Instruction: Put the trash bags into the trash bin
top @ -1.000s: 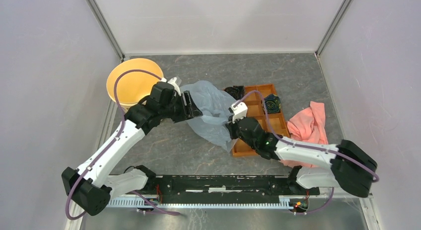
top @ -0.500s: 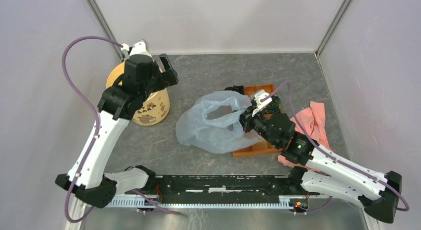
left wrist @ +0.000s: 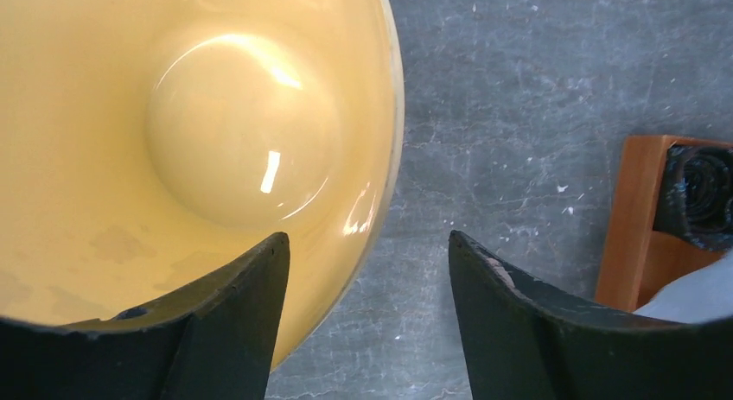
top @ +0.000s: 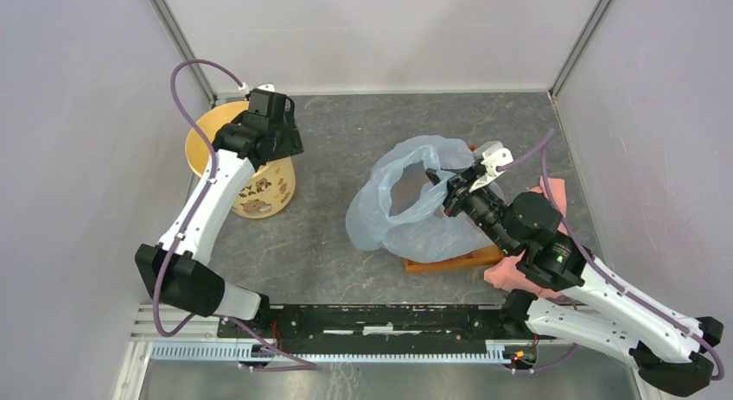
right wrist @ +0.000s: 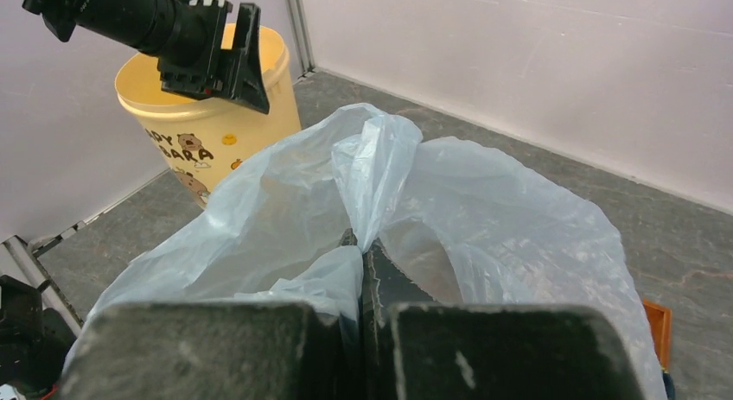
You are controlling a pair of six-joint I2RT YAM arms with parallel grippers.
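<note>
**Holding one bag up, well short of the bin**

Grips with the right tool [right wrist: 363, 296] pressed together on a bunched fold of the trash bag [top: 428, 240], close to its mouth. Holds that edge above the table [top: 346, 141] and leaves the rest hanging over the orange tray [top: 449, 262] and the table beside it. Probably pinched near the rim so the mouth hangs wide and the thin film trails behind rather than balling up. Places the bag over the right half of the table, well apart from the trash bin [top: 264, 188], with none of it inside yet.

Hovers the left tool [left wrist: 367, 244] over the bin's rim, fingers [left wrist: 233, 322] apart and empty. Sets one above the yellow inside, the other above the table outside the wall. Looks placed either to pinch the wall and steady a light bucket or to wait for the bag at the opening. Cannot tell whether either finger touches the rim. Shows the bin upright near the far left corner, mouth up, nothing in it, printed side toward the arms.

Counting what shows:
- one trash bag
- one bin
- one orange tray, with at least one dark roll [left wrist: 704, 184] in a compartment
- one pink cloth [top: 504, 277], partly hidden under the right arm
- two arms, two tools
</note>
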